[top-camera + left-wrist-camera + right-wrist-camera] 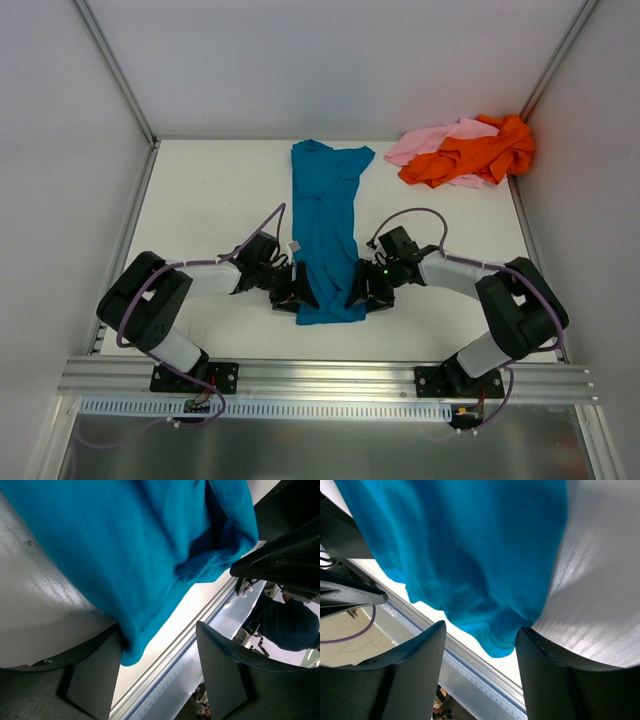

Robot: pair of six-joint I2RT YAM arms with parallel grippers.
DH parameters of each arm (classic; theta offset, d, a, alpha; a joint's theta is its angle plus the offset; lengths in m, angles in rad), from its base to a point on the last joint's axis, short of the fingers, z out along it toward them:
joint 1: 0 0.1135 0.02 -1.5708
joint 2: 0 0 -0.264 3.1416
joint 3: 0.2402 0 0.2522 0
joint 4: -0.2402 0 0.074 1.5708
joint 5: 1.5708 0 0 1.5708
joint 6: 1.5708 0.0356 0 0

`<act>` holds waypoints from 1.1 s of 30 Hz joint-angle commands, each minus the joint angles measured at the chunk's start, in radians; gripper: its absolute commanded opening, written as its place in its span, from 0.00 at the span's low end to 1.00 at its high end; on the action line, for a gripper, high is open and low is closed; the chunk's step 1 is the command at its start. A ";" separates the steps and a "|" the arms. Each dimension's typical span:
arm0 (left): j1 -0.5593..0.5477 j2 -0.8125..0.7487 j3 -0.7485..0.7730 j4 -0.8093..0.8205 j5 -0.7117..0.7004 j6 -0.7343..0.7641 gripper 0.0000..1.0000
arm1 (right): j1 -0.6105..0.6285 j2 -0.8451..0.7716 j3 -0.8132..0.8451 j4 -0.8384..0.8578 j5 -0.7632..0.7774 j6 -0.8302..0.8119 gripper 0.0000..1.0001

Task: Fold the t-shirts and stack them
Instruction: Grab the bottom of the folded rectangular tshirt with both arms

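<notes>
Status: the task is at an early stage. The teal-blue t-shirt (325, 215) lies at the centre of the table (215, 200) as a narrow strip running from 12 o'clock to 6 o'clock. By my judgement its sides are already folded in, and the end-to-end fold is not yet done. My left gripper (290, 295) sits at the strip's 7 o'clock corner and my right gripper (362, 295) at its 5 o'clock corner, both low on the near hem. In the left wrist view the hem edge touches one finger (92, 675) while the other stands apart. In the right wrist view the hem corner rests against one finger (545, 675) with a gap to its partner. Both sets of jaws therefore straddle the cloth, unclenched, with nothing pinched. The orange t-shirt (475, 155) and the pink t-shirt (430, 143) lie unfolded in one heap at the 1 o'clock corner, orange on top, well apart from the strip. Remaining work: finish this shirt, fold the other two, stack all three. The surface is a white, matt board with a faint grain. Plain pale walls (300, 60) enclose three sides. An aluminium rail (330, 375) carries my bases at 6 o'clock. Beyond it, the left wrist view shows a person in dark clothing (290, 625).
</notes>
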 commanded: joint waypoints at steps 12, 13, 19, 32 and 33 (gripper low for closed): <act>-0.014 0.024 -0.032 -0.081 -0.077 0.059 0.59 | 0.005 -0.058 -0.036 -0.041 0.085 -0.019 0.50; -0.014 0.021 -0.040 -0.078 -0.079 0.058 0.58 | 0.003 -0.059 -0.039 -0.038 0.082 -0.019 0.50; -0.014 0.008 -0.055 -0.071 -0.080 0.047 0.56 | 0.003 -0.082 -0.036 -0.060 0.095 -0.016 0.54; -0.014 -0.025 -0.052 -0.104 -0.086 0.050 0.56 | 0.005 -0.089 -0.088 -0.009 0.113 -0.004 0.47; -0.014 -0.025 -0.054 -0.117 -0.086 0.050 0.56 | 0.003 -0.087 -0.090 0.008 0.113 0.001 0.47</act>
